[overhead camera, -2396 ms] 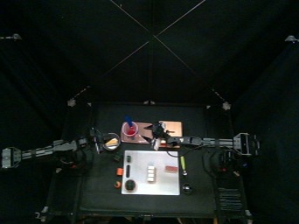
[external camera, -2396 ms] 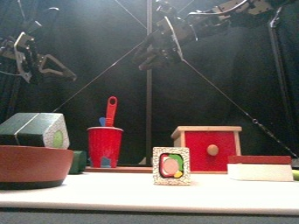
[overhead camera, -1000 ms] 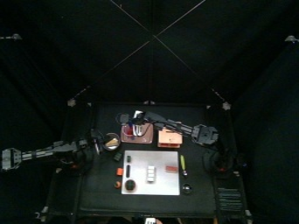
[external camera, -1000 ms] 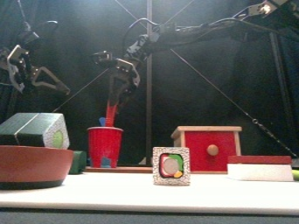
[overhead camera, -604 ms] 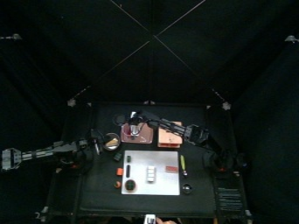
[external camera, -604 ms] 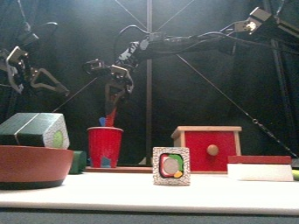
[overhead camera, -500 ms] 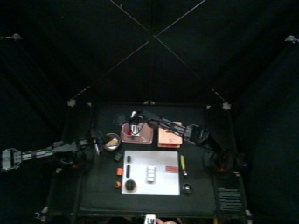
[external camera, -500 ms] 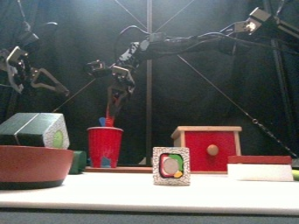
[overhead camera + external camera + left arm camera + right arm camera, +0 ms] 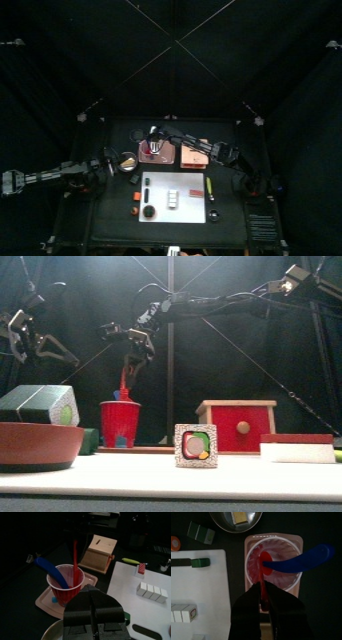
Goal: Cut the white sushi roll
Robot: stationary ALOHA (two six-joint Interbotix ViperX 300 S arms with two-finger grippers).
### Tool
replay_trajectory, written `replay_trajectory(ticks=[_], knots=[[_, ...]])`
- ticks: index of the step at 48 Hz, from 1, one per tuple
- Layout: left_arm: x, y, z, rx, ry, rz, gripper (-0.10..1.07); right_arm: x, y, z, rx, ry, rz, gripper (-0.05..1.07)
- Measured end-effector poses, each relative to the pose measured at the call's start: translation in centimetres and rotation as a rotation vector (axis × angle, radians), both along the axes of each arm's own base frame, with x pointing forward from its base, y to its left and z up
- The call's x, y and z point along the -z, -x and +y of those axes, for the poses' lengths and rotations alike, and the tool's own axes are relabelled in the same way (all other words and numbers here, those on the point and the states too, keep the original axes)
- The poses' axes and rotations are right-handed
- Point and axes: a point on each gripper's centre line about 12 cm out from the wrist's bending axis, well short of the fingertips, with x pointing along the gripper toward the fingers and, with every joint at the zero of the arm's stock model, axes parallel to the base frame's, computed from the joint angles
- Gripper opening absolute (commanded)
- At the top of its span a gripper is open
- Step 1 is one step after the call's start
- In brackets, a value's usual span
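White sushi roll (image 9: 151,591) on white board (image 9: 133,607), well apart from right gripper (image 9: 264,598) | right jaws clamped on red utensil (image 9: 264,582) in red cup (image 9: 273,561), apparently | left gripper (image 9: 97,619) shut, beside cup.

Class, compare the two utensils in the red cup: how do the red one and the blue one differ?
The red utensil is thin and stands upright, pinched by the right tool; the blue utensil is broad and leans over the rim, untouched. Both sit in the red cup.
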Motion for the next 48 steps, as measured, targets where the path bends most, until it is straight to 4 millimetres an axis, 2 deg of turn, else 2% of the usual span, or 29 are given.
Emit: replay_trajectory(ticks=[4,13,19,31,39,43,48], knots=[[0.0,0.0,0.0,-0.002,0.002,0.001,0.0,-1.5,0.6,0.0,0.009,-0.012,-0.02,0.39],[0.0,0.0,0.1,-0.007,0.003,0.0,0.0,-7.1,3.4,-0.2,0.031,-0.041,-0.106,0.39],[-0.1,0.0,0.2,-0.013,0.002,-0.003,0.0,-9.2,5.5,-0.4,0.052,-0.046,-0.127,0.39],[-0.5,0.0,0.5,-0.028,-0.003,-0.012,0.0,-11.2,8.2,0.4,0.065,-0.048,-0.183,0.39],[-0.9,0.0,0.6,-0.032,-0.008,-0.02,0.0,-12.8,11.1,1.8,0.09,-0.024,-0.262,0.39],[-1.1,-0.1,0.7,-0.032,-0.011,-0.026,0.0,-12.7,12.9,2.7,0.112,-0.017,-0.315,0.39],[-1.6,-0.3,0.7,-0.031,-0.019,-0.035,0.0,-11.8,14.8,3.9,0.142,-0.026,-0.381,0.39]])
